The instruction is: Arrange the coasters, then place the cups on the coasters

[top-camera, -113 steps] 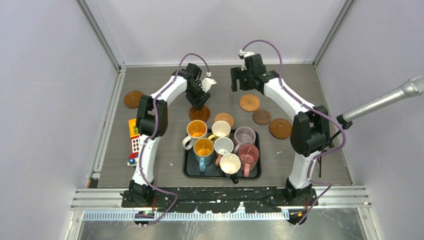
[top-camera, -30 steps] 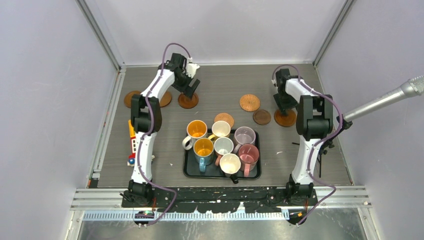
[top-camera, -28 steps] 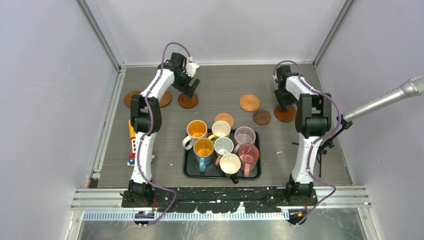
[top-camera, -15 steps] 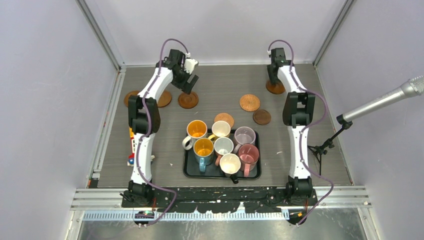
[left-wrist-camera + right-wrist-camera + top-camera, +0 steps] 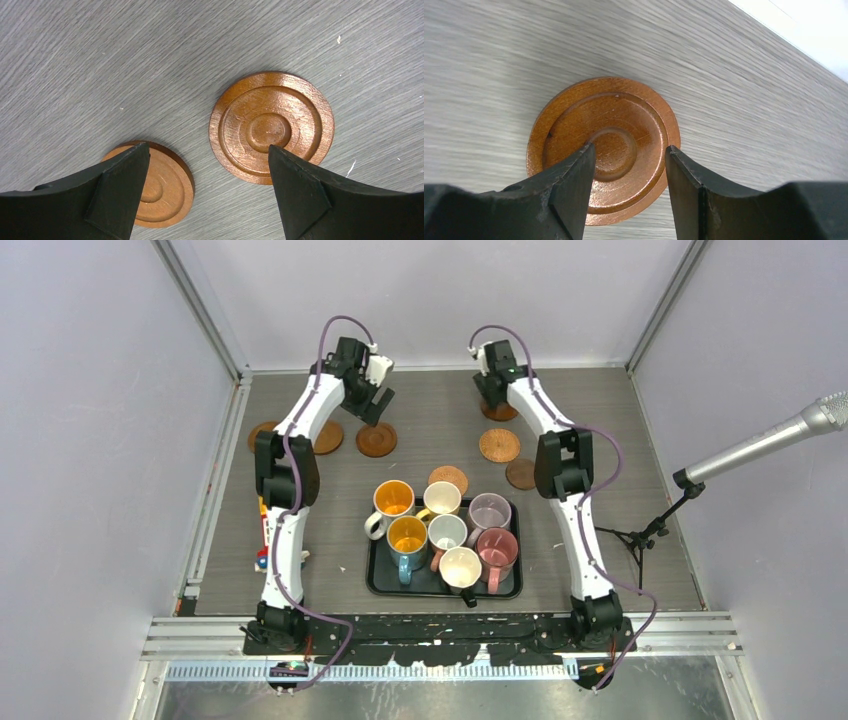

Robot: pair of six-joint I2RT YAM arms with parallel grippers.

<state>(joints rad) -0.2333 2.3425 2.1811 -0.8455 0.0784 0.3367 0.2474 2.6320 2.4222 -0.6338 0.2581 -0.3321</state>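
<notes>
The grey wood-grain desk (image 5: 440, 400) bore a black rectangular tray (image 5: 375, 580) crowded with handled ceramic mugs (image 5: 446, 532) toward 6 o'clock. At 11 o'clock the left hand (image 5: 207, 150) pointed down, released wide, above two ringed brown wooden coasters (image 5: 271, 127). At 12 o'clock the right hand (image 5: 629, 150) stood half-spread, its tips on an orange-brown round coaster (image 5: 624, 110). Whether it was grasping the coaster, I cannot tell.

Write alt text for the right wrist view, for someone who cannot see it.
A round orange-brown coaster lies flat on the grey wood-grain table. The right gripper has its two black fingers apart over the coaster's middle; whether the tips touch it is unclear.
</notes>
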